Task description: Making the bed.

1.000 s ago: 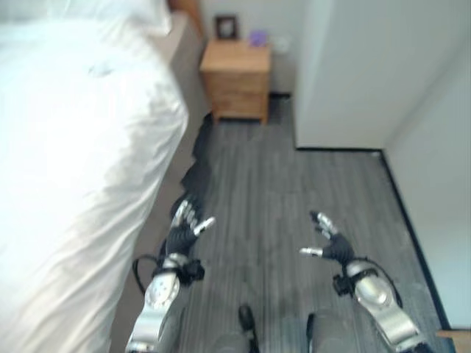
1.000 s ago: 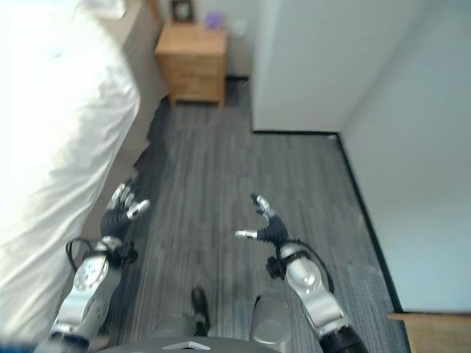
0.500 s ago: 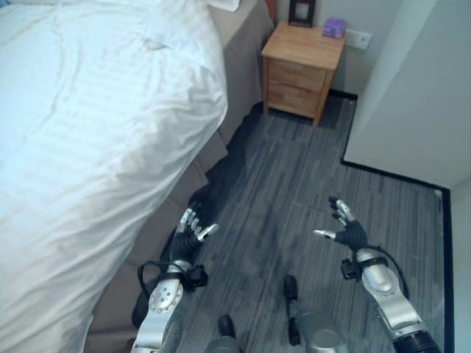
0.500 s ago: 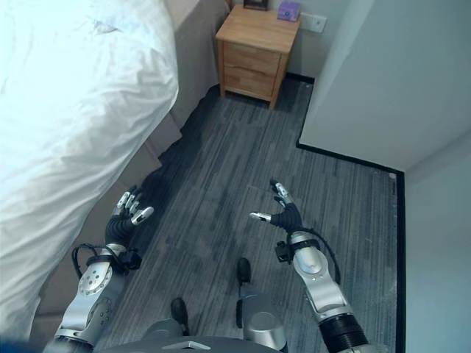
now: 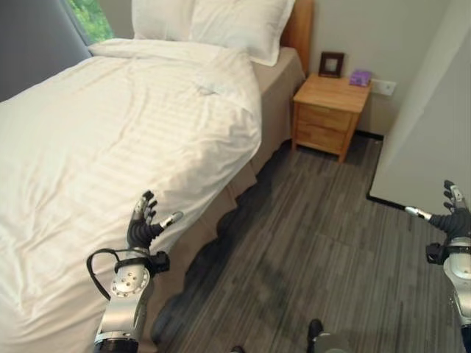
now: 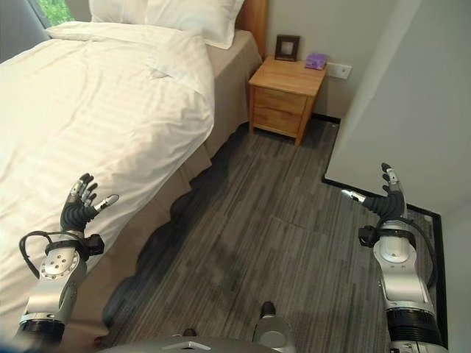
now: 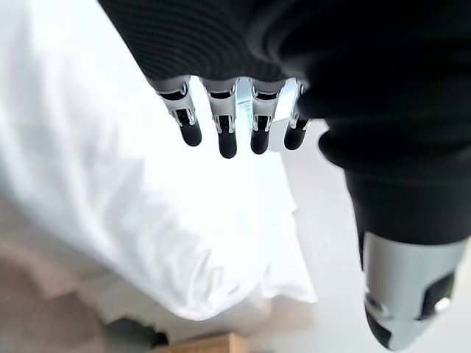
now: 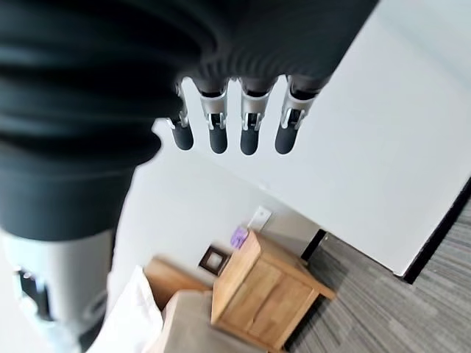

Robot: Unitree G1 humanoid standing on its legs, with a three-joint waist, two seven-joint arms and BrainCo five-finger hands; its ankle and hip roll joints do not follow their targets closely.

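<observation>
A bed takes up the left of the eye views, covered by a white striped duvet [image 5: 110, 140] that hangs over the near side. Two white pillows [image 5: 221, 22] lean on the wooden headboard [image 5: 303, 29]. A beige bed skirt [image 5: 221, 213] shows under the duvet's edge. My left hand [image 5: 143, 228] is raised in front of the duvet's hanging edge, fingers straight and spread, holding nothing. My right hand [image 6: 386, 200] is up over the floor at the far right, open and empty, well away from the bed.
A wooden nightstand [image 5: 330, 114] stands beside the headboard with a dark picture frame [image 5: 330, 63] and a small purple object [image 5: 360, 76] on it. A white wall corner [image 6: 390, 110] juts out on the right. Grey plank floor [image 5: 309, 250] runs between the bed and that wall.
The camera has swung up and left, bringing more of the bed and the pillows into view. My left hand now shows against the duvet's edge. My right hand sits farther right.
</observation>
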